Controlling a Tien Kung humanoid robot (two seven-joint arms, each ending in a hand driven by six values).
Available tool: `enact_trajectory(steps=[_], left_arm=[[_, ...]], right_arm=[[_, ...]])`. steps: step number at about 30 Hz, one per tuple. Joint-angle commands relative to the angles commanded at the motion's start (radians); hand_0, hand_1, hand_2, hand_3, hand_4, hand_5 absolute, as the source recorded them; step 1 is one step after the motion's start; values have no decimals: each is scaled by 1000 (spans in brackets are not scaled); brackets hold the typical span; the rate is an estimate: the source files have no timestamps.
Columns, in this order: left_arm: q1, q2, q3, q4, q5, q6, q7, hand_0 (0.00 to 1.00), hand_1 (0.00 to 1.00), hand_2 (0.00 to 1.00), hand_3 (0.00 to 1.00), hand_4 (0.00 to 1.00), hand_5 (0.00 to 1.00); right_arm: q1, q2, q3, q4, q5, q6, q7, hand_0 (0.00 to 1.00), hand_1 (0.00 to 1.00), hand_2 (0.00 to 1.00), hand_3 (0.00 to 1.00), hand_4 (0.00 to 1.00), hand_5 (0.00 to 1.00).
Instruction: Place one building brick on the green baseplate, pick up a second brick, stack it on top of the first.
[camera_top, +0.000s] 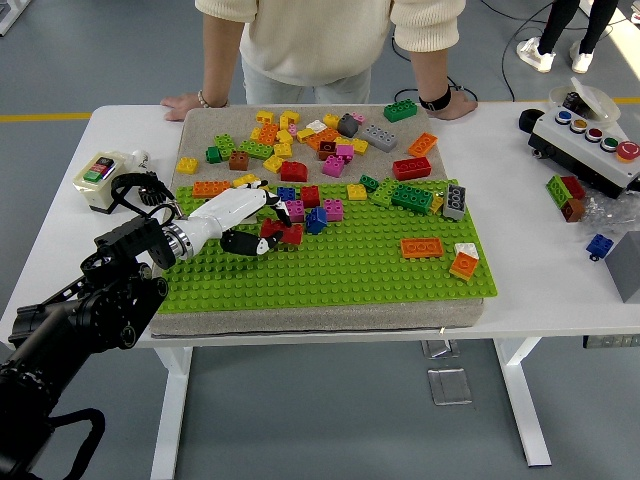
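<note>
Left hand (240, 222) grasping a red brick (283, 234) above the green baseplate (330, 262); best practice: keep studs level, press straight down.

The left hand (243, 218) covers part of the red brick (288, 234) so I can't tell how its fingers meet it, the person (330, 45) across the table is cut off at the top edge, and the control box (590, 150) runs off the right edge.
</note>
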Motion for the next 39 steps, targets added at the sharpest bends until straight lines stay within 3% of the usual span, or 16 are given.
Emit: enact_trajectory(steps=[9,17,19,20,25,26,37,38,39], left_arm=[[42,28,-15,-75,0,-24,8,998,740,557,523,444,2],[61,35,-36,-119,0,-57,6,998,744,568,536,467,2],[61,35,-41,-123,0,-71,3,998,744,568,536,467,2],[61,35,-44,-124,0,-81,1,998,799,606,613,518,2],[59,32,-52,-122,0,-134,-14,998,799,606,613,518,2],[58,31,-51,-120,0,-141,-17,998,814,638,660,581,2],[49,24,-44,-96,0,-153,-32,998,822,658,693,627,2],[49,24,-44,-96,0,-156,-34,998,832,696,727,716,44],[48,25,-44,-97,0,-157,-36,998,832,696,727,716,44]], right_arm=[[-4,-3,9,0,-3,6,0,741,669,715,595,917,492],[-4,-2,8,0,-3,6,2,742,669,714,595,917,492],[-4,-2,7,0,-3,5,2,742,669,714,595,917,492],[-4,-2,7,0,-3,5,2,742,668,716,595,917,492],[-6,-1,6,0,-3,4,0,742,668,716,595,917,492],[-6,-1,6,0,-3,4,0,741,668,717,595,917,492],[-4,1,3,0,1,0,1,741,668,716,595,917,492],[-4,2,3,0,2,-1,2,742,668,717,595,917,492],[-4,2,2,0,2,-1,2,742,668,717,595,917,492]])
